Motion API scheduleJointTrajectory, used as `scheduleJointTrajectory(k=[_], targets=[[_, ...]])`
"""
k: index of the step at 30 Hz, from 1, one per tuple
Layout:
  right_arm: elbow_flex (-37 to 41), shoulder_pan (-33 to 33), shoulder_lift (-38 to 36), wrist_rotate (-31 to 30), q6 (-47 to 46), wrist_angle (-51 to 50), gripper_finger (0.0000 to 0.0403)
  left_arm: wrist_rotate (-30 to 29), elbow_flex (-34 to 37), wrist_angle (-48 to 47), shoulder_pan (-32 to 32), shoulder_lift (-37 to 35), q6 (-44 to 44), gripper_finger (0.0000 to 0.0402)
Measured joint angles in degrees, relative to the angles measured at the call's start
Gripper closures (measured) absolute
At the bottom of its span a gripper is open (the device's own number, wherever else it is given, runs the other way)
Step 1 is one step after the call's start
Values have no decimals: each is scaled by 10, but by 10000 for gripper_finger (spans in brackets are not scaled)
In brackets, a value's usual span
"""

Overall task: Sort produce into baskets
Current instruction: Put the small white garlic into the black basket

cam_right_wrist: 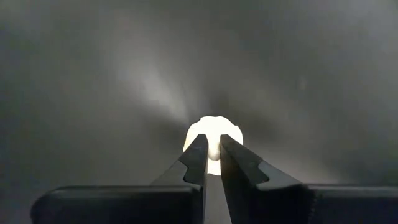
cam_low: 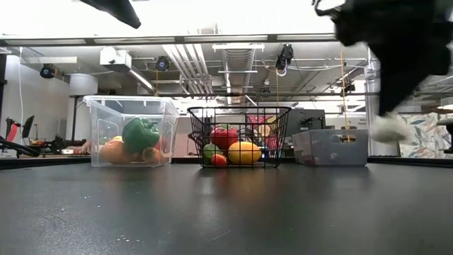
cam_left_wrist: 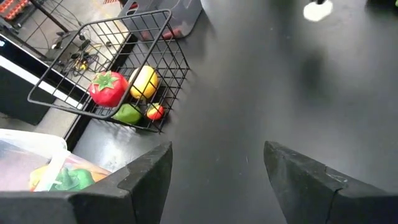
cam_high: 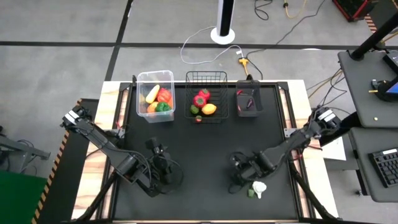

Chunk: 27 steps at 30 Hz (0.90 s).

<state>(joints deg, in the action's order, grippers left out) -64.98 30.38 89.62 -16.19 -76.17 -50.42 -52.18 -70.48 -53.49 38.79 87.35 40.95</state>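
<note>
A small white piece of produce (cam_right_wrist: 213, 132) with a green end (cam_high: 250, 193) is up off the black table at its near right, and my right gripper (cam_right_wrist: 211, 144) is shut on it. In the low view the white piece (cam_low: 389, 129) shows below the blurred dark gripper. My left gripper (cam_left_wrist: 214, 177) stands open over the near left of the table (cam_high: 163, 169), holding nothing. Along the far edge stand the clear tub (cam_high: 155, 96), the black wire basket (cam_high: 206, 96) and the small dark bin (cam_high: 249, 102), each with produce inside. My right gripper pinches the white piece between its two fingertips (cam_right_wrist: 198, 149), which stand almost together. The piece's rounded white end (cam_right_wrist: 214, 126) shows just beyond the tips; the part inside the pinch is hidden by the fingers. The fingers point steeply down, and the piece is clear of the table.
The tub holds orange, yellow, red and green pieces (cam_high: 158, 99); the wire basket holds a red pepper, a yellow piece and a green one (cam_high: 204, 102). Bare black tabletop (cam_high: 205, 155) lies between the grippers and the baskets. Wooden side rails (cam_high: 102, 149) flank the mat.
</note>
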Motion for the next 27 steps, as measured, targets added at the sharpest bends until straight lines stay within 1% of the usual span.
scheduleJointTrajectory(k=[6, 11, 15, 17, 20, 24, 27], targets=[[-47, -65, 0, -50, 137, -1, 376, 0, 0, 0, 0, 0, 0, 166], [-74, -134, 0, -67, 251, -3, 376, 0, 0, 0, 0, 0, 0, 166], [-99, -185, 0, -86, 324, -19, 376, 0, 0, 1, 0, 0, 0, 166], [-116, -203, -3, -103, 343, -47, 376, 0, 0, 1, 0, 0, 0, 166], [-146, -217, -12, -148, 358, -100, 376, 0, 0, 8, 0, 0, 0, 166], [-171, -238, -31, -224, 359, -174, 376, 1, 0, 22, 0, 0, 5, 166], [-172, -265, -52, -277, 358, -200, 376, 2, 0, 31, 0, 0, 20, 166]])
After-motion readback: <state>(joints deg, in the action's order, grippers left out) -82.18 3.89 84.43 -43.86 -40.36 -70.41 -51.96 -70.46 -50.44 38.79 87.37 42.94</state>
